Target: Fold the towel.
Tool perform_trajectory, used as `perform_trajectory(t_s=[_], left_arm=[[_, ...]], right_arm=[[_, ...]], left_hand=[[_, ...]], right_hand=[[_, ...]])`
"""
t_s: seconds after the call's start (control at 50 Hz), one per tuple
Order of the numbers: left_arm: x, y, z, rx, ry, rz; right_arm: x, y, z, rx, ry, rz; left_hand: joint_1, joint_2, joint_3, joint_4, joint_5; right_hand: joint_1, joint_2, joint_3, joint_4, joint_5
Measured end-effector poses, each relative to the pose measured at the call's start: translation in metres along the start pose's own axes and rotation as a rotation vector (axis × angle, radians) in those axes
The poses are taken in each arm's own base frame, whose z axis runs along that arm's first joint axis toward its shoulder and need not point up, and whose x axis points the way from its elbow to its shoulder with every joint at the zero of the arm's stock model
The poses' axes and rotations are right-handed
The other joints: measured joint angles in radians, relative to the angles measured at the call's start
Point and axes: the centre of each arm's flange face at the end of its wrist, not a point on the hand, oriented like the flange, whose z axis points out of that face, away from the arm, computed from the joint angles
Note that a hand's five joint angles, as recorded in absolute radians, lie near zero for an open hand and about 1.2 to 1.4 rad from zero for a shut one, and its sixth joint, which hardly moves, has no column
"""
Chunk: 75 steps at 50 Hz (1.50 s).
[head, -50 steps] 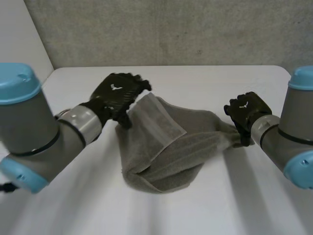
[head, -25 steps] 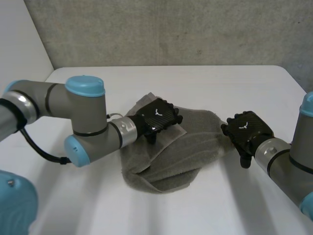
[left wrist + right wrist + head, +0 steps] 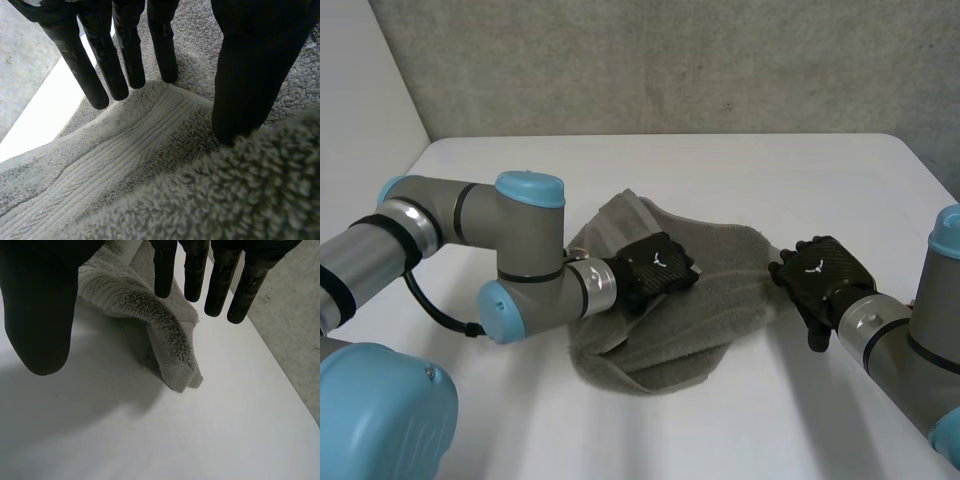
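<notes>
The towel (image 3: 725, 300) lies bunched in a loose heap in the middle of the table (image 3: 800, 180), its left edge hidden behind the left forearm (image 3: 535, 290). The left hand (image 3: 658, 272) sits over the towel's middle. Its wrist view shows straight fingers (image 3: 102, 75) above a ribbed fold, gripping nothing, though whether they touch it is unclear. The right hand (image 3: 820, 278) covers the towel's right end, released, and a doubled corner (image 3: 170, 345) lies on the table beneath it.

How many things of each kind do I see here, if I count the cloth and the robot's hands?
Grey terry towel: 1
Black robot hands: 2, the left hand and the right hand
Total: 3
</notes>
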Motion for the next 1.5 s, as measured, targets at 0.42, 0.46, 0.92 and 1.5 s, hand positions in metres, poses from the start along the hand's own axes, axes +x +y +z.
perform_trajectory(t_s=[0.42, 0.46, 0.92, 1.5], left_arm=[[0.000, 0.008, -0.005, -0.100, -0.026, 0.128], [-0.004, 0.008, -0.006, -0.114, -0.047, 0.139], [-0.054, -0.047, -0.049, -0.073, -0.319, 0.164], [-0.074, -0.061, -0.095, 0.015, -0.411, -0.374]], right_arm=[[-0.001, 0.000, 0.000, 0.001, -0.005, 0.000], [-0.001, 0.000, 0.000, 0.001, -0.005, 0.000], [-0.003, -0.008, -0.001, 0.030, -0.010, 0.100], [-0.047, -0.043, 0.072, 0.145, -0.228, 0.734]], left_hand=[[0.338, 0.355, 0.355, 0.354, 0.353], [0.415, 0.432, 0.430, 0.435, 0.427], [0.571, 0.636, 0.635, 0.645, 0.622], [0.572, 0.638, 0.640, 0.646, 0.622]], right_hand=[[0.000, 0.000, 0.000, 0.000, 0.000], [0.000, 0.000, 0.000, 0.000, 0.000], [-0.004, 0.000, -0.004, -0.003, 0.000], [0.671, 0.835, 0.860, 0.869, 0.847]])
